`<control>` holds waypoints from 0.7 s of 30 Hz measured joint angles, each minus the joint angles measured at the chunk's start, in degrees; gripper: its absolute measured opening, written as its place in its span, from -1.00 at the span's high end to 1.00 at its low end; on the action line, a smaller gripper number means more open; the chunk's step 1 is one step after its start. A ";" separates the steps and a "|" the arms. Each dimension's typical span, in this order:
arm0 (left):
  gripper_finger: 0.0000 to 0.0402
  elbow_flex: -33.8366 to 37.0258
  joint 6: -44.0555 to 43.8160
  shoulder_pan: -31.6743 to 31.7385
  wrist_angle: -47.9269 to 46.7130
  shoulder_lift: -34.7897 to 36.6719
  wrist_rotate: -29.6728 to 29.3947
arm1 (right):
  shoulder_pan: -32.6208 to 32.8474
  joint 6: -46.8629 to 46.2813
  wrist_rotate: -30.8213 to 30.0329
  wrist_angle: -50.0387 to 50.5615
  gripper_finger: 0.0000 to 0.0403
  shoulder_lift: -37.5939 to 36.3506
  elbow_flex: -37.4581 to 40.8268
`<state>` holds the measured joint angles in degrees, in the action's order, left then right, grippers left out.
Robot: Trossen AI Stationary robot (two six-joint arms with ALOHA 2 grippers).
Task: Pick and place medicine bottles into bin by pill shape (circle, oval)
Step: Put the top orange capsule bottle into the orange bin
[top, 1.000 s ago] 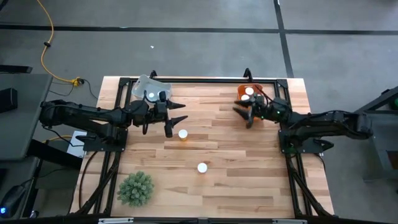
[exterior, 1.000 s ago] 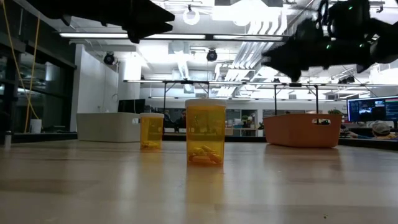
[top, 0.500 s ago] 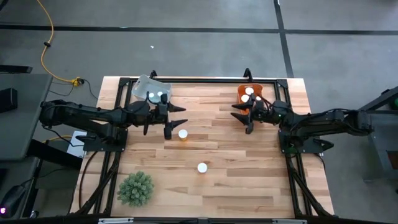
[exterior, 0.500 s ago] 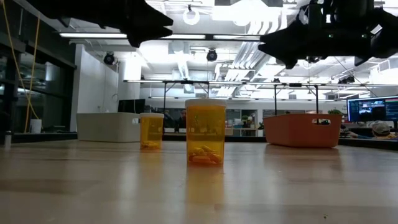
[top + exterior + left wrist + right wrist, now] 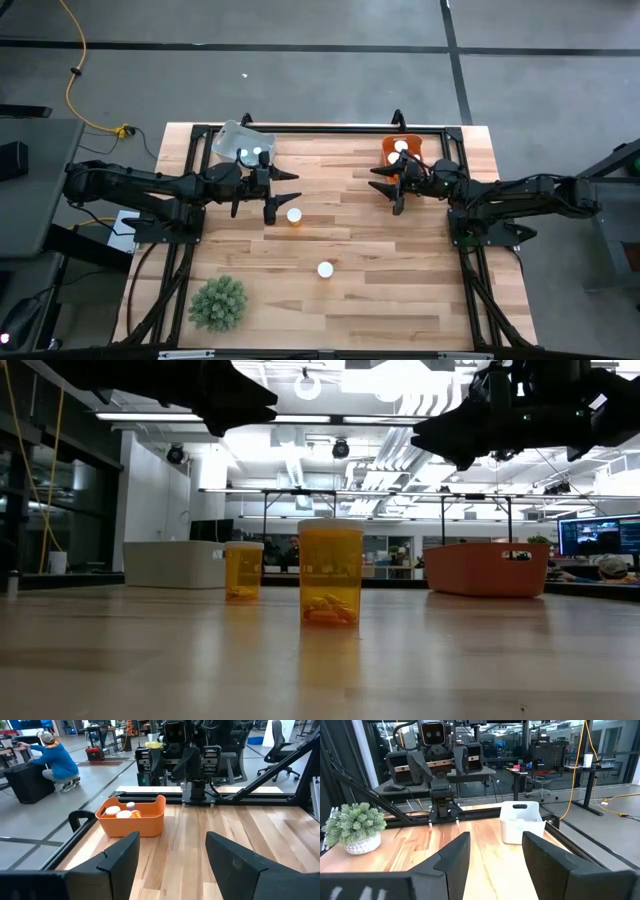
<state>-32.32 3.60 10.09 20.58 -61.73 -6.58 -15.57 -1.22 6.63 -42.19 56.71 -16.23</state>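
Note:
Two amber medicine bottles with white caps stand upright on the wooden table: one (image 5: 294, 215) (image 5: 243, 570) just near-side of my left gripper, the other (image 5: 325, 269) (image 5: 330, 572) nearer the front edge. More bottles lie in the white bin (image 5: 235, 142) and the orange bin (image 5: 400, 152). My left gripper (image 5: 285, 194) (image 5: 172, 860) hovers open above the table beside the white bin. My right gripper (image 5: 385, 190) (image 5: 495, 860) hovers open beside the orange bin. Neither holds anything.
A green spiky plant ball (image 5: 218, 302) sits at the near left corner. Black frame rails (image 5: 320, 128) run along the far edge and both sides. Bare wood lies between the two arms and along the near right.
My right gripper has rolled at the wrist and risen a little beside the orange bin, staying open and empty. The two bottles on the table have not moved.

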 joint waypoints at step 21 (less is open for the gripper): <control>-0.31 0.00 -0.55 -3.89 -3.23 -2.12 0.09 | 0.00 -0.36 -0.09 0.39 0.14 0.00 0.00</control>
<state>-32.32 3.05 6.20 17.34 -63.86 -6.49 -15.57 -1.58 6.55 -41.80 56.71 -16.23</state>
